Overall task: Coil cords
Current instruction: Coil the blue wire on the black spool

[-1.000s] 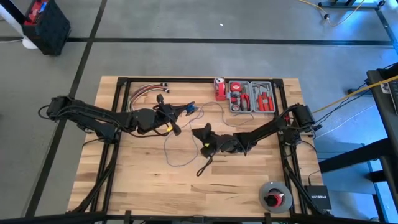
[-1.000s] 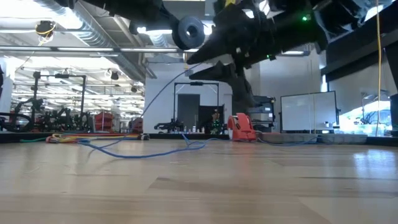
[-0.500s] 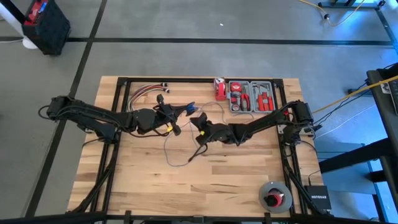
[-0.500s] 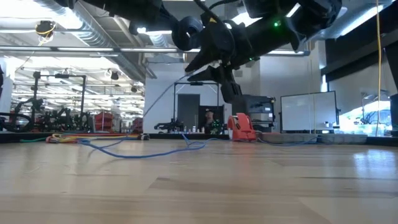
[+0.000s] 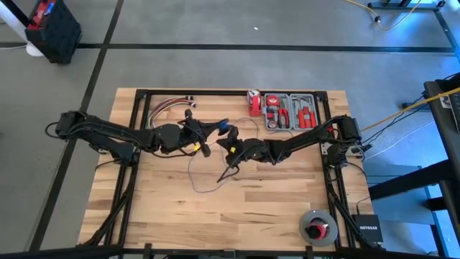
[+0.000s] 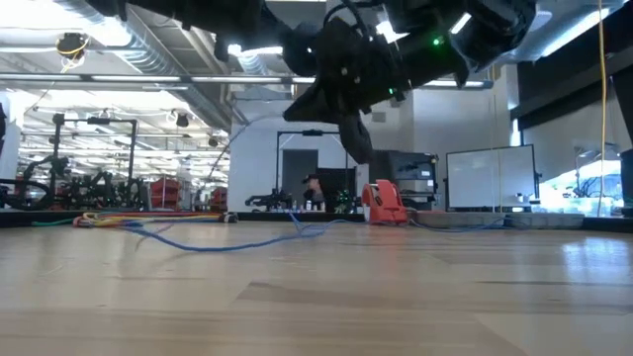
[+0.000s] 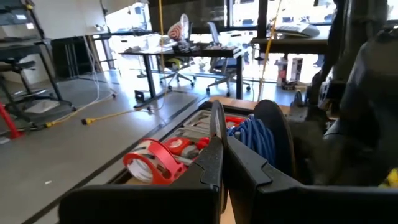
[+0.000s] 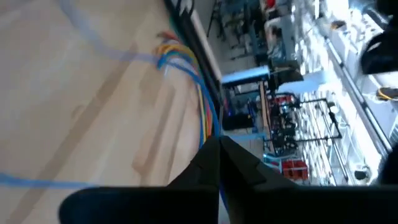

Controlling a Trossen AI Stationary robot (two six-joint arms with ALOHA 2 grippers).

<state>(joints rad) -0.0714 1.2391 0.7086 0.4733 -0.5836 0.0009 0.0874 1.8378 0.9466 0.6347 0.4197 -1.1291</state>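
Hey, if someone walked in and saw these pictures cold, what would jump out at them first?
Probably the two dark arms meeting over the middle of the table, the left hand and right hand close together, both shut. Next, the thin blue cord looping loosely over the wood below them. Then the grey tray of red-handled tools at the far edge.

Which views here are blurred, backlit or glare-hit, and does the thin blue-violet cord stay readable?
High view: evenly lit and sharp, though the thin blue-violet cord shows only faintly on the wooden table. Low view: the arms read as dark shapes against bright ceiling lights; the cord is clear. Right wrist view: smeared by motion blur. Left wrist view: bright windows wash out the background.
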